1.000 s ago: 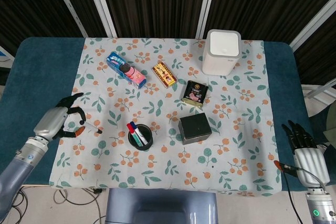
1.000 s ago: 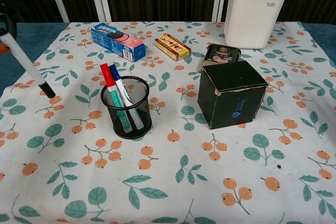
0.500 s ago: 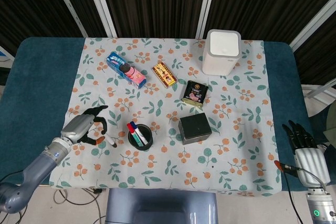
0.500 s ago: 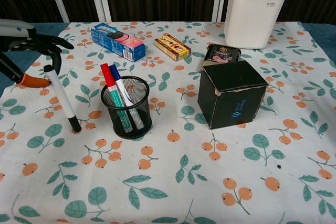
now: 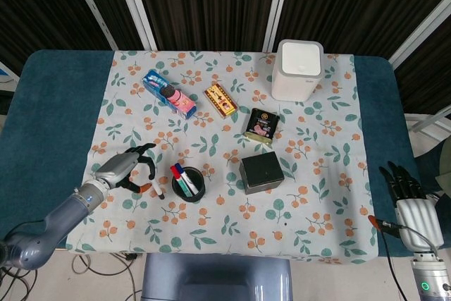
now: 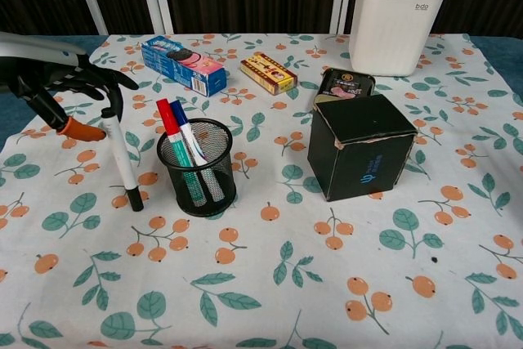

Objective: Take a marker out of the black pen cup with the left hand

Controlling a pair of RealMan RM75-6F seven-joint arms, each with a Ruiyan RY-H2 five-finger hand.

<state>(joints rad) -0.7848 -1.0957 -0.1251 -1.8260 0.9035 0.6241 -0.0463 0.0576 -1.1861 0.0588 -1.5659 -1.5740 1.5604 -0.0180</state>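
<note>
The left robot hand [image 6: 61, 91] has swung in from the far left edge of the chest view and now sits just beside the black pen cup [image 6: 197, 166], at middle left of the frame. It pinches a white marker [image 6: 121, 158] near its top end, the other fingers fanned out. A second ago the marker slanted out toward the left edge; now it hangs nearly upright, dark tip down on the flowered cloth [image 6: 270, 284] or just above it, I cannot tell which. So a marker is out of the cup and in the left hand; my read is the task is all but done, and setting it down is what remains.

Low at the right edge of the head view, the right robot hand [image 5: 409, 199] has not moved: fingers straight, holding nothing, off the tabletop [image 5: 49, 103].

In the cup, a red-capped marker [image 6: 171, 124] and a blue-capped marker [image 6: 185, 130] stay put. Right of it stands the black box [image 6: 360, 156], well clear of the hand. Behind that box lies a dark tin [image 6: 344, 84]. Further back are the blue cookie packet [image 6: 183, 64] and a small yellow box [image 6: 268, 72], and at upper right the white bin [image 6: 395, 21]. Nothing blocks the left hand.
</note>
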